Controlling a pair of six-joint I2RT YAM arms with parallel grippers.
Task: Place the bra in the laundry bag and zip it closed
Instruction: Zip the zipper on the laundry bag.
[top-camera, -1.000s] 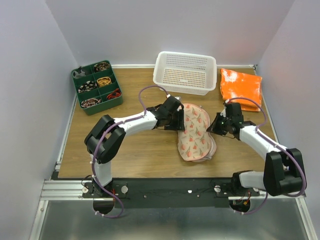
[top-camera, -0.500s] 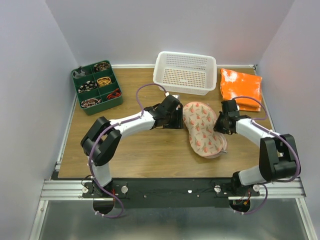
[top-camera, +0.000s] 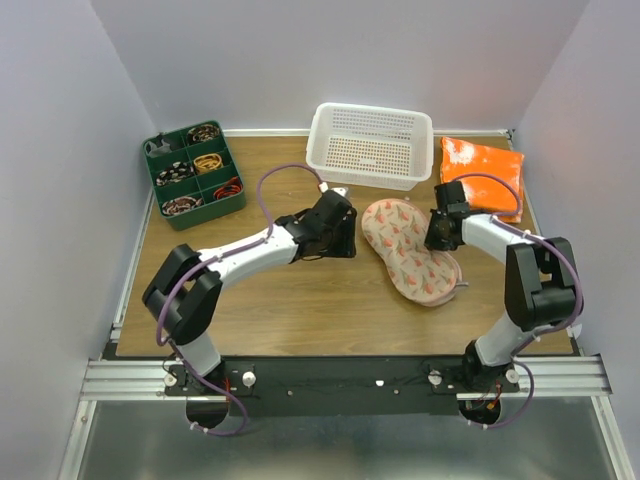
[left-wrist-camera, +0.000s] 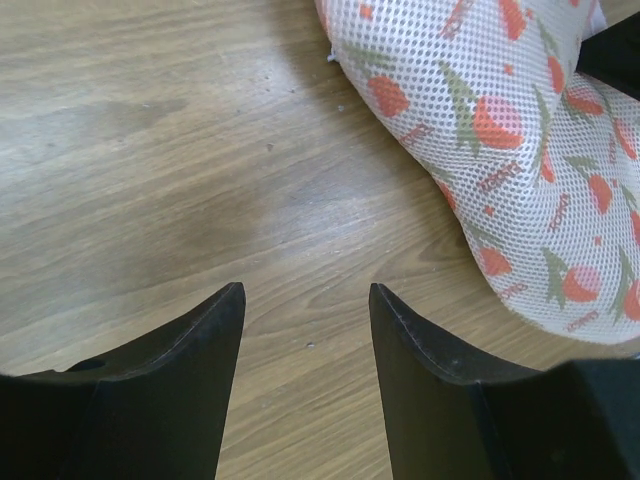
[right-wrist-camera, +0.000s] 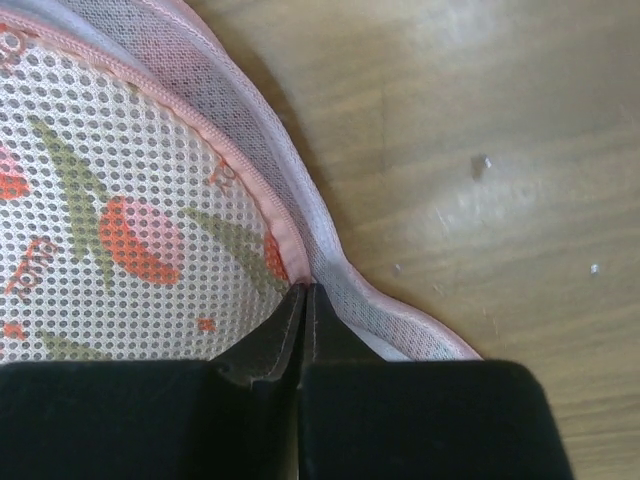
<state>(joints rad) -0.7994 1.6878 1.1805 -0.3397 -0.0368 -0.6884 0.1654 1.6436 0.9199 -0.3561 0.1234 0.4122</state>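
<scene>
The left pincer (left-wrist-camera: 305, 292), fingers apart and holding nothing, hovers over the brown wooden table (left-wrist-camera: 150, 150). The pale pink, bean-shaped mesh laundry bag (left-wrist-camera: 500, 130), printed with red-and-green fruit, lies just ahead to its right. The right pincer (right-wrist-camera: 305, 292), fingers pressed together, has its tips against the bag's piped rim, the bag spreading to its left.

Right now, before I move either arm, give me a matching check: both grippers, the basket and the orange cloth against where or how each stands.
1 left gripper
2 right gripper
3 white basket
4 orange cloth

A far right corner of the table
B closed at the rim of the laundry bag
C open over bare wood beside the bag
D far edge, behind the bag

Pairs: 1-C, 2-B, 3-D, 4-A
</scene>
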